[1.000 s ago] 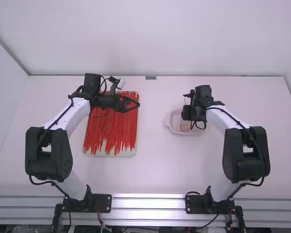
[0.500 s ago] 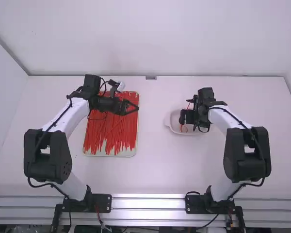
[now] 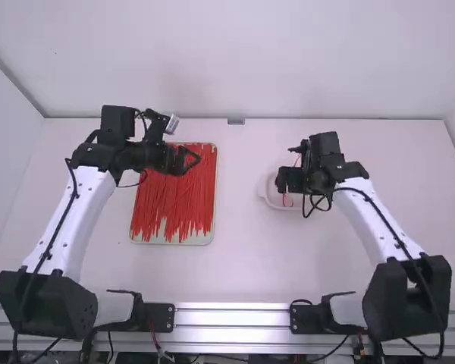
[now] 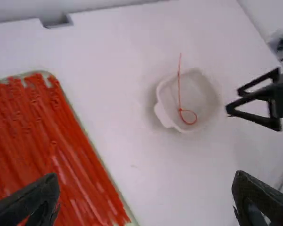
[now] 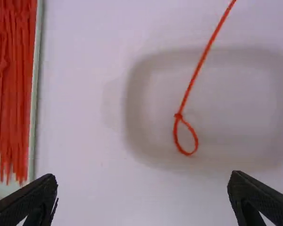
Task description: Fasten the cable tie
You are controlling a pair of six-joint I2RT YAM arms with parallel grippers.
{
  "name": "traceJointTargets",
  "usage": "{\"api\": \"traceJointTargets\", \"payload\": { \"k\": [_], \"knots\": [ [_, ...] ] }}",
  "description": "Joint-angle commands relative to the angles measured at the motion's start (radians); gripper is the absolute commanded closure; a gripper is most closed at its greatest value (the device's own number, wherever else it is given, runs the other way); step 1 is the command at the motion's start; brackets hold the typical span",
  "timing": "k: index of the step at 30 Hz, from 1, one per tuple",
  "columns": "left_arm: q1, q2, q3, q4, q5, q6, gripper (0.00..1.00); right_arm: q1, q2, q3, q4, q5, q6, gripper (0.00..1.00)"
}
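Note:
A fastened red cable tie (image 5: 185, 136), with a small loop and a long tail, lies in the white dish (image 5: 146, 94). The tail sticks out over the rim. My right gripper (image 5: 141, 202) hangs open above the dish, with nothing between its fingers. The high view puts the right gripper (image 3: 288, 180) over the dish (image 3: 269, 196). My left gripper (image 3: 191, 159) is open and empty above the far end of the tray of loose red cable ties (image 3: 174, 197). The left wrist view takes in the dish (image 4: 166, 113), the looped tie (image 4: 186, 115) and the right gripper (image 4: 259, 106) beyond it.
The flat tray (image 3: 210, 241) with dozens of red ties lies left of the middle; its edge (image 5: 37, 94) appears in the right wrist view. Bare white table stretches between tray and dish and in front of both. A wall bounds the table's far edge.
The right gripper has lifted off the dish, and the looped tie stays in it. The left arm has risen and drawn back to the left over the tray.

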Motion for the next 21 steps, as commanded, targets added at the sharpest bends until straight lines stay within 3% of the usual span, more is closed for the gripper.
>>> {"api": "traceJointTargets", "payload": {
  "k": [1, 10, 21],
  "knots": [
    [0.022, -0.044, -0.039, 0.012, -0.061, -0.038, 0.07, -0.038, -0.031, -0.039, 0.013, 0.051, -0.029, 0.07],
    [0.022, -0.163, -0.159, 0.132, -0.18, -0.1, 0.19, -0.16, -0.152, -0.161, 0.134, 0.173, -0.15, 0.19],
    [0.022, -0.389, -0.384, 0.357, -0.406, -0.1, 0.41, -0.164, -0.38, -0.388, 0.362, 0.188, -0.157, 0.41]
  ]
}}
